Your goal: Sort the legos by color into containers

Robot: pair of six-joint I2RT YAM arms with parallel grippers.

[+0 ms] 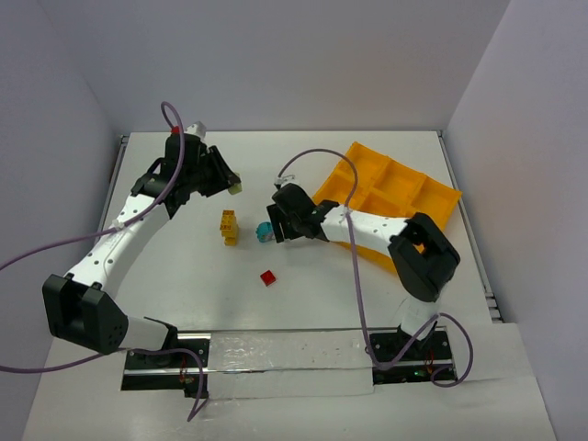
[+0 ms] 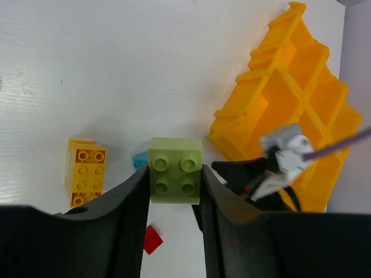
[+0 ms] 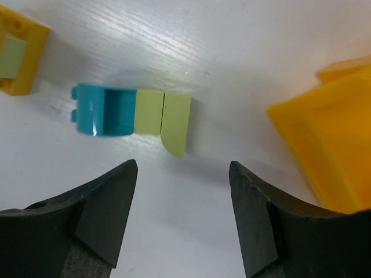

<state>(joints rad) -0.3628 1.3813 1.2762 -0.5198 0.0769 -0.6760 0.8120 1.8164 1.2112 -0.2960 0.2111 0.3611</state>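
My left gripper (image 2: 175, 180) is shut on a light green lego (image 2: 175, 177), held above the table at the back left (image 1: 236, 187). On the table below lie a yellow lego stack (image 2: 86, 171), a teal lego joined to light green pieces (image 3: 130, 114) and a red lego (image 1: 267, 277). My right gripper (image 3: 183, 168) stands open just short of the teal and green stack, nothing between its fingers; in the top view it is at the table's middle (image 1: 273, 228). The orange-yellow tray of containers (image 1: 432, 195) lies at the right.
The right arm (image 1: 418, 253) reaches across the tray's near corner. A corner of the tray (image 3: 330, 145) sits close to the right finger. Purple cables (image 1: 317, 154) arc over both arms. Grey walls enclose the table at the back and sides.
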